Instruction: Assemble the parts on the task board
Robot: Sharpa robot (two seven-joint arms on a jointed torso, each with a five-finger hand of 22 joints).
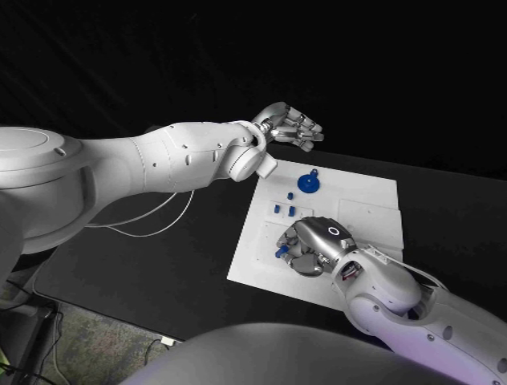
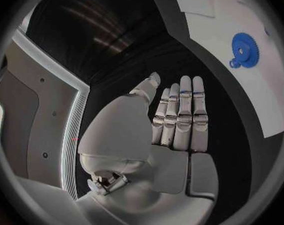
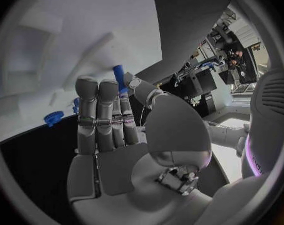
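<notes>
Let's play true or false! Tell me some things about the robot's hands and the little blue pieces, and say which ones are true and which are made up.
1. The blue gear lies on the white task board. True.
2. The left hand is holding the blue gear. False: it hangs in the air past the board's far corner with flat fingers, holding nothing.
3. The right hand is over the task board. True: it sits low over the board's near part.
4. A small blue part shows at the right hand's fingertips. True, in the right wrist view; whether it is gripped is unclear.
5. The table is white. False: it is black.
</notes>
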